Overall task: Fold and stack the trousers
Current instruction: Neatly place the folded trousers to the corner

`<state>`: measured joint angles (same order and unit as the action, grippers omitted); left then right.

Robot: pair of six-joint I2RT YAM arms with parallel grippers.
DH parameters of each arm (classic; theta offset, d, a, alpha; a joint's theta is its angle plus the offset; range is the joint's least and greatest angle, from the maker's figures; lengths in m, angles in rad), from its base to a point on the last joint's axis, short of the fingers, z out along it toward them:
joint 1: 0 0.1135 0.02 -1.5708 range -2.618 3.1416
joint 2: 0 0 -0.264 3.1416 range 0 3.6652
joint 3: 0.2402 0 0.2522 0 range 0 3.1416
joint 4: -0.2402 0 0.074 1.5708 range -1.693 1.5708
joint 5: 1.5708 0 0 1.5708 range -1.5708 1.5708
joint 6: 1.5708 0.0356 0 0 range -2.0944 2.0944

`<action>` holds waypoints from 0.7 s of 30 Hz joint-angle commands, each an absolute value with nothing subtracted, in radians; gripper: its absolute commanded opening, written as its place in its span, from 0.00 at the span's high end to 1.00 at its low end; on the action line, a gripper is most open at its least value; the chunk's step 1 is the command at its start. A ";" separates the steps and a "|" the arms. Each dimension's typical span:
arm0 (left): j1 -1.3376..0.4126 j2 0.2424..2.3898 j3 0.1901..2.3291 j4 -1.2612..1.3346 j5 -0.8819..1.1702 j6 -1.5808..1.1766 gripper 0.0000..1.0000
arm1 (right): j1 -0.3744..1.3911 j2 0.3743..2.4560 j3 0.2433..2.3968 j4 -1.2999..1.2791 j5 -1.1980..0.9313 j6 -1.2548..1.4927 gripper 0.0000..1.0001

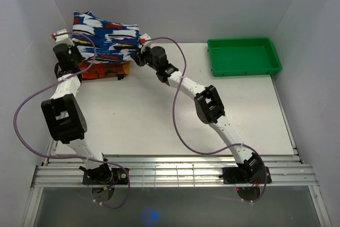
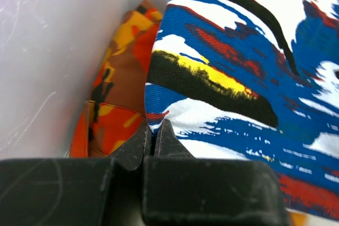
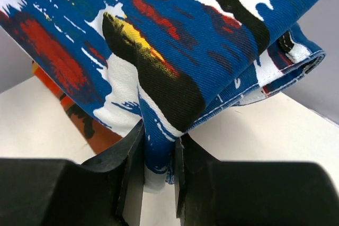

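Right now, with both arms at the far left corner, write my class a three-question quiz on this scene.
1. True or false: the green tray is empty.
2. What lies beneath the trousers? A) an orange patterned folded cloth B) a towel C) a box
3. Fill in: the left gripper and the right gripper are both ____ on the trousers.
Key: 1 true; 2 A; 3 shut.
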<state>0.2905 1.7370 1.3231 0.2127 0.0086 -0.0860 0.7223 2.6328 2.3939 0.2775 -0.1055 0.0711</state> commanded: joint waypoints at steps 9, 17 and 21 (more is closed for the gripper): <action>0.443 1.885 1.253 0.650 -0.060 -0.133 1.00 | 0.727 2.868 2.526 0.847 0.103 -0.045 0.92; 0.456 2.031 1.272 0.686 -0.103 -0.129 1.00 | 0.732 2.885 2.493 0.856 0.109 -0.040 0.51; 0.456 2.101 1.341 0.686 -0.078 -0.109 1.00 | 0.732 2.830 2.451 0.851 0.103 -0.041 0.05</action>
<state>0.4023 2.0876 1.2594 0.5842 0.0292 -0.1432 0.7681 2.9025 2.4565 0.7357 0.0296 -0.0120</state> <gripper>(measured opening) 0.036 0.887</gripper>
